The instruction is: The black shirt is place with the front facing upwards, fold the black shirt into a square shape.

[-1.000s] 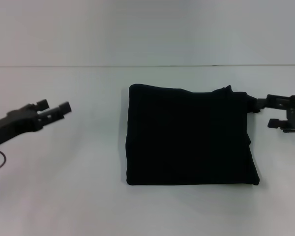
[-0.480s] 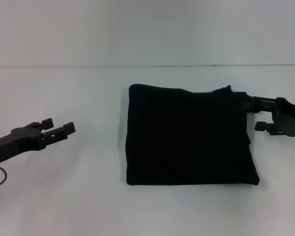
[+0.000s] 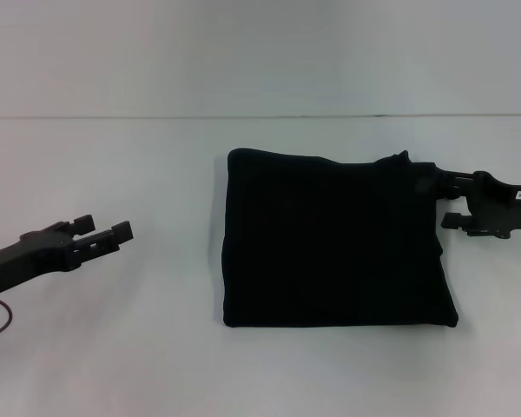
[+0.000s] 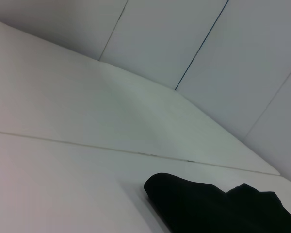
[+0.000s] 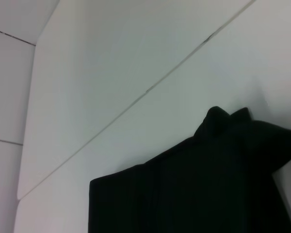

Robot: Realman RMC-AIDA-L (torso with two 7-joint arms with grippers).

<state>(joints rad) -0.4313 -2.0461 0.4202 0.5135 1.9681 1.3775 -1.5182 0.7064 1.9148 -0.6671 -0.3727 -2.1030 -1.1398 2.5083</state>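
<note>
While the black shirt (image 3: 334, 243) lies folded into a near-square block on the white table (image 3: 139, 365), a little right of centre, its far right corner bunches up into a small peak. Just beside that corner sits the right gripper (image 3: 452, 201), fingers parted and one of them touching the cloth edge, with nothing clamped between them. Well apart on the other side, the left gripper (image 3: 104, 232) hovers over the bare tabletop, fingers wide apart and empty.
</note>
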